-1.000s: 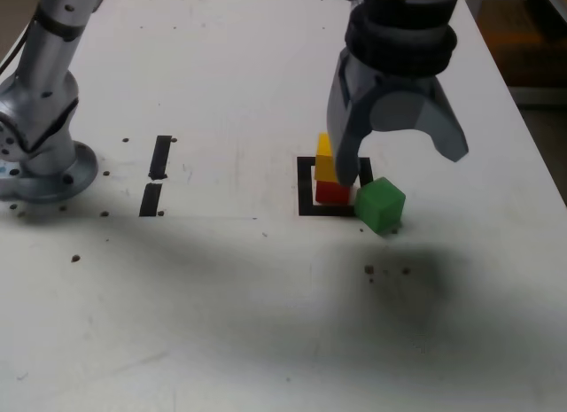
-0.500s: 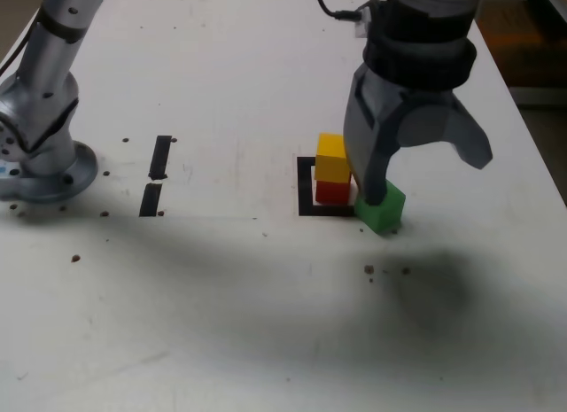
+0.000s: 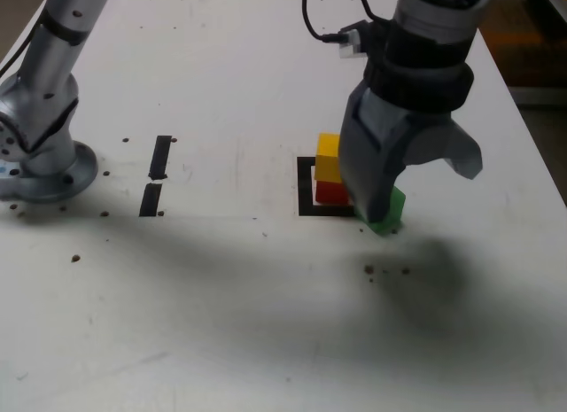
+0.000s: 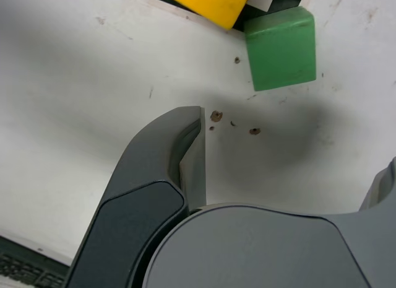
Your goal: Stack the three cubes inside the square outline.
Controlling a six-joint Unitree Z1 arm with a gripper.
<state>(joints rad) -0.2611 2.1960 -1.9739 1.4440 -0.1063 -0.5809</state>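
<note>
Beside the square outline (image 3: 306, 186), the wide-open tool (image 3: 412, 186) was above the green cube (image 4: 281, 48); closing and lifting onto the yellow cube (image 3: 328, 155) likely came next.

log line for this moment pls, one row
phase: reaching for green cube | gripper: open, nothing held | stack: yellow cube on red cube in square outline | green cube: on table beside stack

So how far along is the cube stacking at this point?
Two of three are done: the yellow cube sits on the red cube inside the square outline. In hand: the open tool is still above and to one side of the green cube, which sits on the table at the outline's corner, not gripped. Left: grasp it and place it on top.
</note>
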